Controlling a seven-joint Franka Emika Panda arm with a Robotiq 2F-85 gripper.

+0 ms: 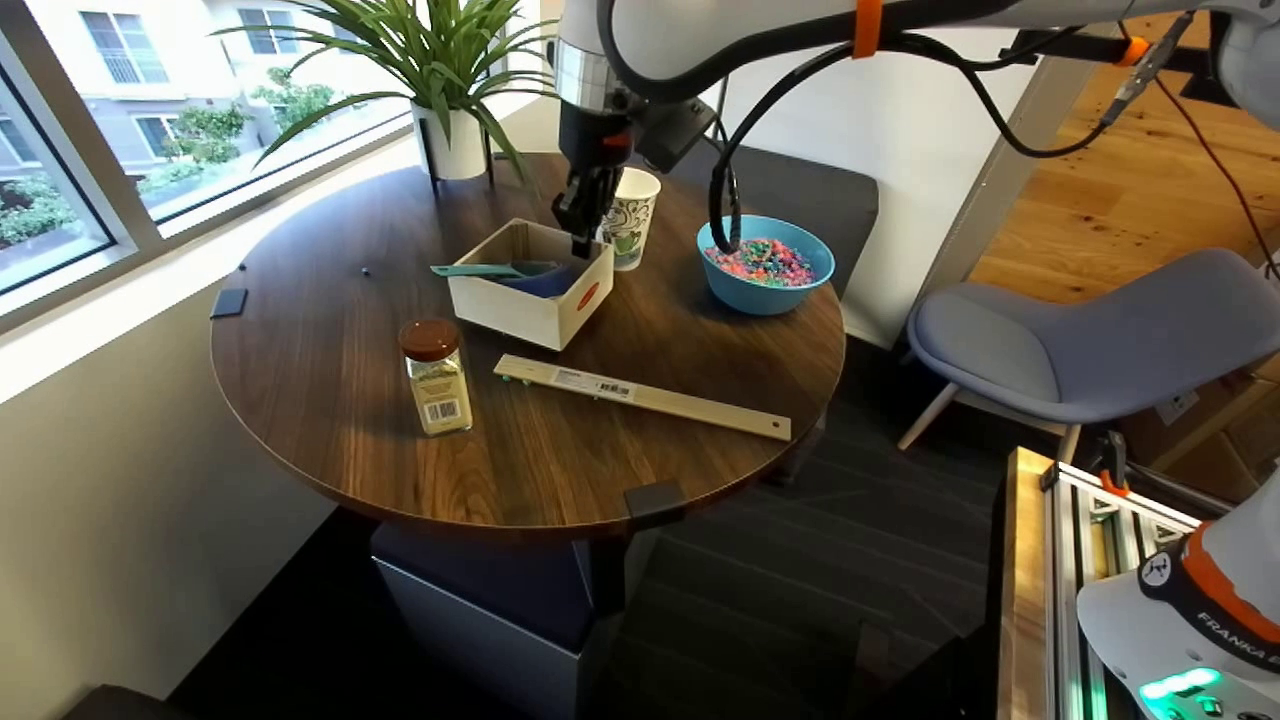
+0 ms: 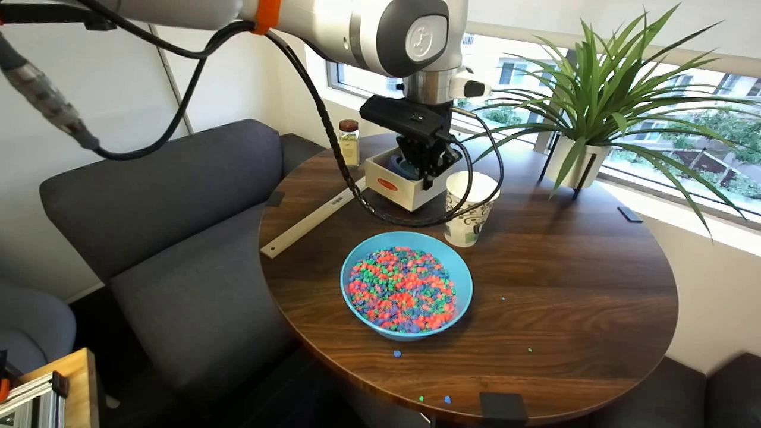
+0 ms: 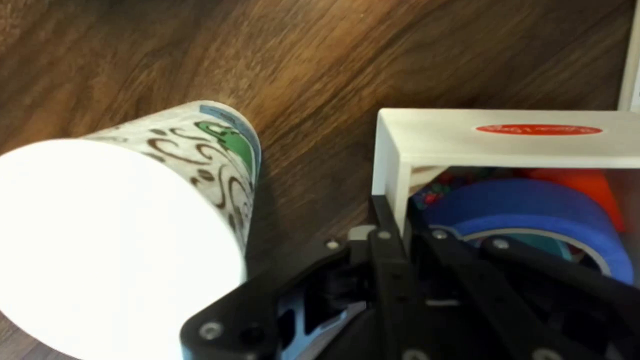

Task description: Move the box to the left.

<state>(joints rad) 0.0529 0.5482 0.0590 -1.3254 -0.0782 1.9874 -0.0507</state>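
The white box (image 1: 515, 315) on the table (image 1: 330, 375) holds a roll of blue tape (image 3: 520, 200) and has one wall clamped between the jaws, on the side facing the patterned paper cup (image 1: 630, 222) just beside it, with the blue bowl (image 1: 745, 295) farther off.

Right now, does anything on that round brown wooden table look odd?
Yes: small blue and green bits lie loose on the table near its edge, outside the round blue bowl of similar multicoloured bits, so they look spilled.
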